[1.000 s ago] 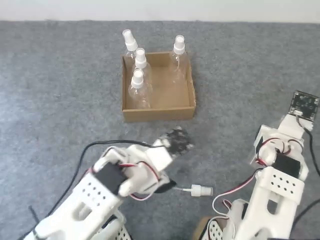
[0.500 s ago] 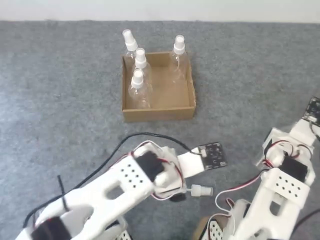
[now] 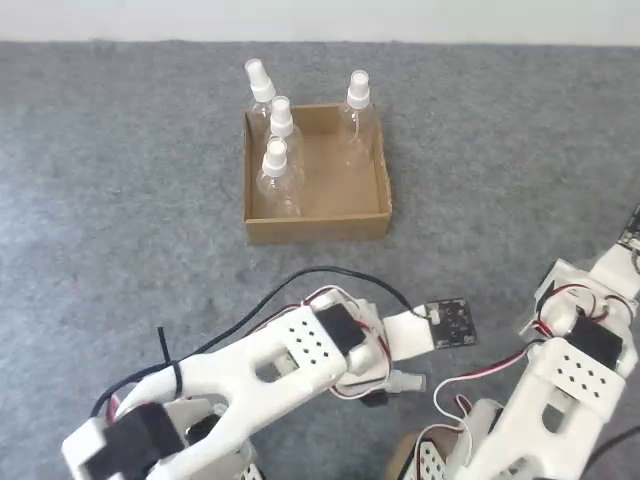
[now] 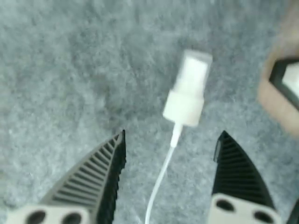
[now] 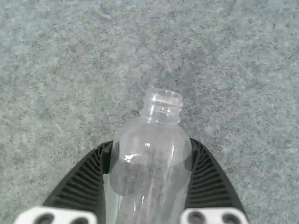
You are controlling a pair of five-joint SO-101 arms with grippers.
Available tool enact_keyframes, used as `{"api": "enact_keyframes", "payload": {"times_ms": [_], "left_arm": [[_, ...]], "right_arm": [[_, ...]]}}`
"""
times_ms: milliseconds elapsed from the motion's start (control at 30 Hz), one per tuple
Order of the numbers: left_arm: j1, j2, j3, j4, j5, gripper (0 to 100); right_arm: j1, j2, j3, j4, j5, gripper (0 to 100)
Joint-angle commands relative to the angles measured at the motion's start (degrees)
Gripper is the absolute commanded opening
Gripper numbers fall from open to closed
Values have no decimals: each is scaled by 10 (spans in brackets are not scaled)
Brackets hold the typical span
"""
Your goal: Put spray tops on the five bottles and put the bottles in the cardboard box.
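Observation:
A white spray top (image 4: 187, 93) with its thin tube lies on the grey carpet, also seen in the high view as the spray top (image 3: 406, 381) at the front centre. My left gripper (image 4: 173, 135) is open just above it, one finger on each side of the tube. My right gripper (image 5: 152, 144) is shut on a clear bottle (image 5: 161, 105) that has no top, its open neck pointing away from the fingers. The cardboard box (image 3: 318, 226) stands at the back centre with several capped bottles (image 3: 275, 165) upright in it.
The left arm (image 3: 300, 360) stretches across the front centre, and the right arm (image 3: 575, 370) stands at the front right. Grey carpet (image 3: 120, 220) covers the table, with open room on both sides of the box.
The left arm has swung right and stretched out over the spray top, covering its tube. The right arm has drifted a little to the right and toward the front.

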Motion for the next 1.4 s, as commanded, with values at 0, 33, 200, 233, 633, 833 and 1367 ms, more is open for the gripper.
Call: {"api": "enact_keyframes", "payload": {"times_ms": [0,33,200,233,633,833,1367], "left_arm": [[4,19,-52,-11,0,287],[4,32,-60,-11,0,287],[12,101,-96,-11,0,287],[17,113,-102,-11,0,287],[32,214,-179,-7,-1,194],[33,258,-226,33,0,136],[28,286,-279,164,1,14]], "right_arm": [[6,-18,-28,-14,-5,28],[5,-18,-28,-14,-5,28],[2,-18,-28,-14,-5,28],[2,-18,-28,-14,-5,28],[1,-18,-28,-14,-5,28],[1,-18,-28,-14,-5,28],[-13,-18,-26,-14,-2,28]]}}
